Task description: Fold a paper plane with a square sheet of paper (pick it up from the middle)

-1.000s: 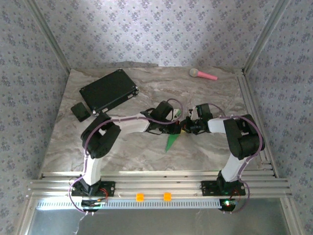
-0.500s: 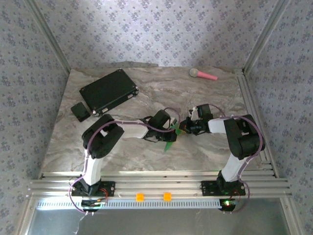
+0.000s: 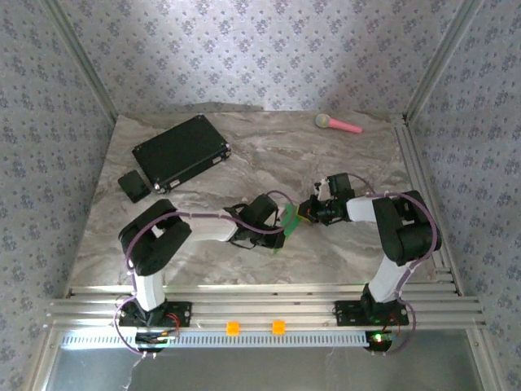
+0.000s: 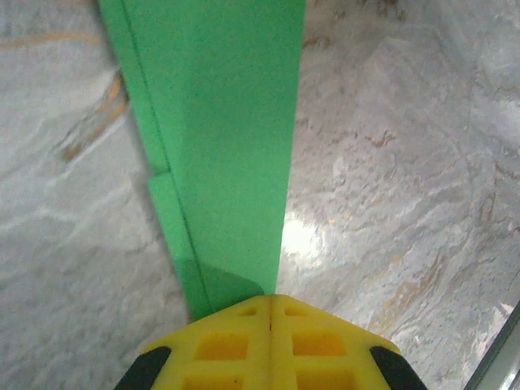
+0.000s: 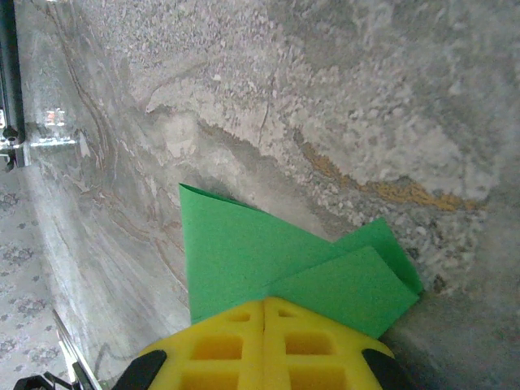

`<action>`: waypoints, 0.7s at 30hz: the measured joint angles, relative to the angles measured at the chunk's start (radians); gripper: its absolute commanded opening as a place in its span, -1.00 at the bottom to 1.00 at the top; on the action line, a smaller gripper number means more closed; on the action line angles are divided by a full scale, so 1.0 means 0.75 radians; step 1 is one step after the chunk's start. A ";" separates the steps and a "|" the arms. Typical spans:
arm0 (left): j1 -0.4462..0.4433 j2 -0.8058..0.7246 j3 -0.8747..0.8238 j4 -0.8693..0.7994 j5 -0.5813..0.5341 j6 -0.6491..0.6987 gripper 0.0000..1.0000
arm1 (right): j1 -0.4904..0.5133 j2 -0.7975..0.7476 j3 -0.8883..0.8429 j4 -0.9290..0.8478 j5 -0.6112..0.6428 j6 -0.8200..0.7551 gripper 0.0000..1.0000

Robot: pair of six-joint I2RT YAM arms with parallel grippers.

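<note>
Top external view: we see the left arm [image 3: 203, 221] pulled back nearer than before. Its shut jaws slide along, pressing the green paper plane [image 3: 287, 217], mostly in plain view.

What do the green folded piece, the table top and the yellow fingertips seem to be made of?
The green paper looks like thin matte paper, going by its sharp creases and flat layered edges. The table top looks like grey veined marble with a glossy glare spot, though it may be printed laminate. The yellow fingertips are probably moulded plastic or rubber, matte, with square recessed pockets.
</note>
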 measured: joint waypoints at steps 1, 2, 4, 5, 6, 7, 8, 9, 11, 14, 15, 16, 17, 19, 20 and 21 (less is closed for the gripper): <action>-0.003 -0.010 -0.006 -0.008 -0.005 0.000 -0.99 | 0.000 0.000 0.000 0.000 0.000 0.000 -1.00; -0.005 -0.020 -0.016 -0.016 -0.011 0.002 -0.99 | 0.000 0.000 0.000 0.000 0.000 0.000 -1.00; -0.009 -0.041 -0.032 -0.033 -0.019 0.010 -0.99 | 0.000 0.000 0.000 0.000 0.000 0.000 -1.00; -0.011 -0.053 -0.041 -0.044 -0.024 0.014 -0.99 | 0.000 0.001 0.000 0.000 0.000 0.000 -1.00; -0.013 -0.060 -0.045 -0.055 -0.026 0.018 -0.99 | 0.000 0.001 0.000 0.000 0.000 0.000 -0.99; -0.016 -0.068 -0.050 -0.065 -0.030 0.023 -0.99 | 0.000 0.001 0.000 0.000 -0.001 0.000 -0.99; -0.017 -0.074 -0.059 -0.067 -0.032 0.026 -1.00 | 0.000 0.001 0.000 0.000 0.000 0.000 -0.99; -0.020 -0.080 -0.067 -0.069 -0.034 0.030 -1.00 | 0.000 0.001 0.000 0.000 -0.001 0.000 -0.99; -0.025 -0.097 -0.084 -0.071 -0.042 0.032 -1.00 | 0.000 0.001 0.000 0.001 -0.001 0.000 -0.99; -0.032 -0.130 -0.114 -0.087 -0.054 0.034 -1.00 | 0.000 0.001 0.000 0.001 0.000 0.000 -0.98; -0.035 -0.144 -0.121 -0.105 -0.058 0.034 -1.00 | 0.000 0.001 0.000 0.002 0.000 0.000 -0.98; -0.037 -0.161 -0.129 -0.128 -0.064 0.034 -1.00 | 0.000 0.001 0.000 0.002 0.001 0.000 -0.99; -0.038 -0.179 -0.136 -0.152 -0.070 0.033 -1.00 | 0.000 0.001 0.000 0.002 0.000 0.000 -0.98; -0.039 -0.208 -0.139 -0.188 -0.085 0.030 -1.00 | 0.000 0.001 0.000 0.002 0.001 0.000 -0.99; -0.036 -0.221 -0.137 -0.194 -0.092 0.029 -1.00 | 0.000 0.001 0.000 0.002 0.001 0.000 -0.98; -0.032 -0.229 -0.133 -0.201 -0.093 0.029 -1.00 | 0.000 0.001 0.000 0.002 0.001 0.001 -0.98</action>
